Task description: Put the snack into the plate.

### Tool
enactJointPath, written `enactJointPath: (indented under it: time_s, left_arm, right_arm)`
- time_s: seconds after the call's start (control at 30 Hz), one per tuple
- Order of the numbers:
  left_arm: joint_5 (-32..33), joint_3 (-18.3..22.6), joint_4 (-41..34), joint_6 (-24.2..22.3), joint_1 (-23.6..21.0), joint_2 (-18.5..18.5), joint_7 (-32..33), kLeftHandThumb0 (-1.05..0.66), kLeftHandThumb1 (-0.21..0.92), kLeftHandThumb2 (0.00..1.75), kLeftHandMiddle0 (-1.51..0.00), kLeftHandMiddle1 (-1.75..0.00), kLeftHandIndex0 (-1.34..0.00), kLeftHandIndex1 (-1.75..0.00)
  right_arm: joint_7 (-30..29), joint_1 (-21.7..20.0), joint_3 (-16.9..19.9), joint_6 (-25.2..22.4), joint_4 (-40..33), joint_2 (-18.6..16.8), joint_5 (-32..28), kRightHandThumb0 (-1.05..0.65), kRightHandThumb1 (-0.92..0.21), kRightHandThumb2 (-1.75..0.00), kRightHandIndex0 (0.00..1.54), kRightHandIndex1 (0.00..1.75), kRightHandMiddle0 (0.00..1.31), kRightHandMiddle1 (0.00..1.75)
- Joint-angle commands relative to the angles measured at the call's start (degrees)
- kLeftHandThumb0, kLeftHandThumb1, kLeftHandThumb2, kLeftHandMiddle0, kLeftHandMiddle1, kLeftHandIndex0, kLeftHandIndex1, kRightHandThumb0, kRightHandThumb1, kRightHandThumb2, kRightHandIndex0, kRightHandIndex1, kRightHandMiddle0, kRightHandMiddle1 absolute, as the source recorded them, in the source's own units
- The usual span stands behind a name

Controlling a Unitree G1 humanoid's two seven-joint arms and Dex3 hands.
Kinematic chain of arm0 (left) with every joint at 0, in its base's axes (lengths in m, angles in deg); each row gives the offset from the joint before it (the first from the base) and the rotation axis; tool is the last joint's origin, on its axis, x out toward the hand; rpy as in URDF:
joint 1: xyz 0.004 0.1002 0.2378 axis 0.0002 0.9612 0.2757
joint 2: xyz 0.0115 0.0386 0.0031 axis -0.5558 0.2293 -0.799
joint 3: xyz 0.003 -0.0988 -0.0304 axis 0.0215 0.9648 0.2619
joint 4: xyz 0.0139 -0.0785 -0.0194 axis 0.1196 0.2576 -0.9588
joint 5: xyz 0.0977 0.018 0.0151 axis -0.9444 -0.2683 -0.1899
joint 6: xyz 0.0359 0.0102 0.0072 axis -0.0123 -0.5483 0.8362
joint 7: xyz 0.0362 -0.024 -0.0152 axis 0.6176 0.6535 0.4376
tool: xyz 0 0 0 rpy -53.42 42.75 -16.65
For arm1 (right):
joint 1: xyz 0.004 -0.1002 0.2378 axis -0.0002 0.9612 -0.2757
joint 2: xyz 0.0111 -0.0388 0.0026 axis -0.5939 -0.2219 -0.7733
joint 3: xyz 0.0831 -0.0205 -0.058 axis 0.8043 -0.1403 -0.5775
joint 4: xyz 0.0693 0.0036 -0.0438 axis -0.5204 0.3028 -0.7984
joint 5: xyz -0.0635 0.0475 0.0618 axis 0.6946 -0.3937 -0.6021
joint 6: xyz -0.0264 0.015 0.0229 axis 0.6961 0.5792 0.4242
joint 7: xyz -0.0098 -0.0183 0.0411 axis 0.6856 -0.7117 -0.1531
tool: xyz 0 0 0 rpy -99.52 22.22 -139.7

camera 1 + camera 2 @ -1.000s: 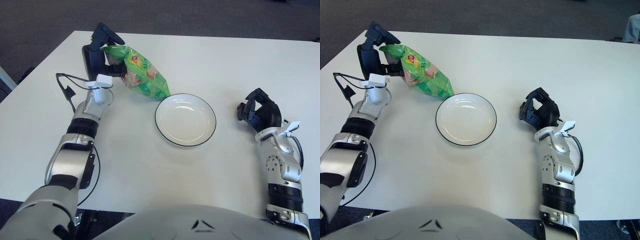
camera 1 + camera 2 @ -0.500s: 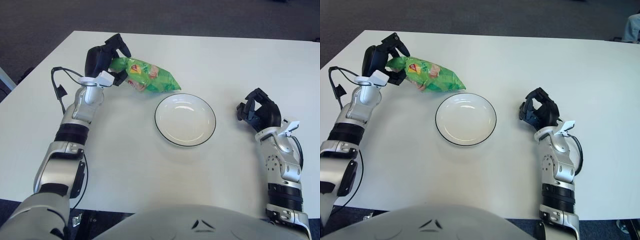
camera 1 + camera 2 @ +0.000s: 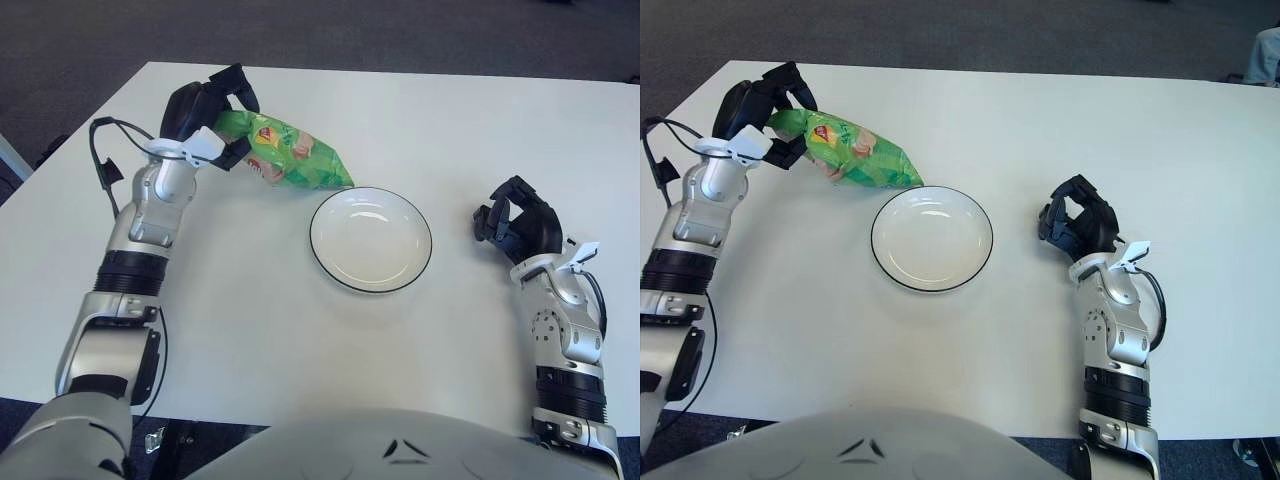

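Observation:
A green snack bag [image 3: 288, 153] hangs tilted, its lower end just beyond the far-left rim of the plate. My left hand [image 3: 208, 118] is shut on the bag's upper left end, above the table's far left. The white plate [image 3: 371, 239] with a dark rim sits mid-table with nothing in it. My right hand [image 3: 515, 220] shows to the right of the plate, fingers curled, holding nothing.
The white table [image 3: 300, 340] spreads all around the plate. A black cable [image 3: 100, 160] loops off my left wrist. Dark carpet lies beyond the far edge.
My left hand first swung the bag from steeply hanging to nearly level and moved left, then sank slightly with the bag's lower end dipping toward the plate's rim. The right hand stayed still.

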Motion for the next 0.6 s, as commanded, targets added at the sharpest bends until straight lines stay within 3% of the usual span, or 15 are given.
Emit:
enactJointPath:
  time_s: [0.0, 0.03, 0.1, 0.13, 0.23, 0.3, 0.5, 0.57]
  left_arm:
    - [-2.86, -1.38, 0.84, -1.45, -1.38, -3.12, -2.51, 0.00, 0.42, 1.16, -0.49, -1.74, -0.44, -1.63]
    - [-3.72, -1.92, 0.97, -1.58, -1.58, -3.95, -3.22, 0.00, 0.56, 0.95, -0.40, -1.71, -0.40, -1.60]
    - [-4.72, -2.56, 0.90, -1.46, -1.69, -5.13, -4.43, 0.00, 0.69, 0.76, -0.32, -1.68, -0.36, -1.58]
    - [-5.16, -2.94, 0.92, -1.14, -1.75, -5.79, -5.15, -0.13, 0.77, 0.61, -0.24, -1.57, -0.37, -1.57]
    - [-6.05, -3.45, 0.61, -0.34, -1.47, -7.34, -6.37, -0.31, 0.51, 0.82, -0.14, -1.29, -0.20, -1.36]
    - [-6.53, -3.47, -0.20, -0.23, -0.87, -7.94, -6.49, -0.39, 0.42, 0.90, -0.10, -1.17, -0.14, -1.27]
    - [-8.47, -3.82, -3.65, -0.71, 1.15, -9.52, -7.34, -0.56, 0.40, 0.86, -0.05, -0.87, -0.03, -1.14]
    - [-9.14, -3.93, -6.68, -1.27, 2.55, -10.59, -8.94, -0.65, 0.44, 0.77, -0.03, -0.67, -0.01, -1.01]
  right_arm:
    - [-0.44, 3.20, -0.43, -2.76, 3.21, -2.04, 0.02, -0.47, -0.37, -1.25, 1.15, 1.75, 0.57, 1.75]
    - [-0.48, 3.19, -0.43, -2.85, 3.21, -2.03, 0.03, -0.47, -0.37, -1.25, 1.15, 1.75, 0.57, 1.75]
    - [-0.50, 3.37, -0.39, -2.97, 2.99, -2.03, -0.03, -0.47, -0.37, -1.25, 1.15, 1.75, 0.57, 1.75]
    - [-0.52, 3.42, -0.36, -3.00, 2.90, -2.05, -0.06, -0.47, -0.37, -1.25, 1.15, 1.75, 0.57, 1.75]
    - [-0.51, 3.50, -0.33, -3.05, 2.77, -2.07, -0.09, -0.47, -0.37, -1.25, 1.15, 1.75, 0.57, 1.75]
    - [-0.50, 3.53, -0.32, -3.05, 2.75, -2.02, -0.04, -0.47, -0.37, -1.25, 1.15, 1.75, 0.57, 1.75]
    - [-0.61, 3.48, -0.35, -3.05, 2.80, -2.02, 0.12, -0.47, -0.37, -1.25, 1.16, 1.75, 0.57, 1.75]
    - [-0.58, 3.49, -0.37, -3.10, 2.77, -2.01, 0.11, -0.47, -0.37, -1.25, 1.17, 1.75, 0.57, 1.75]
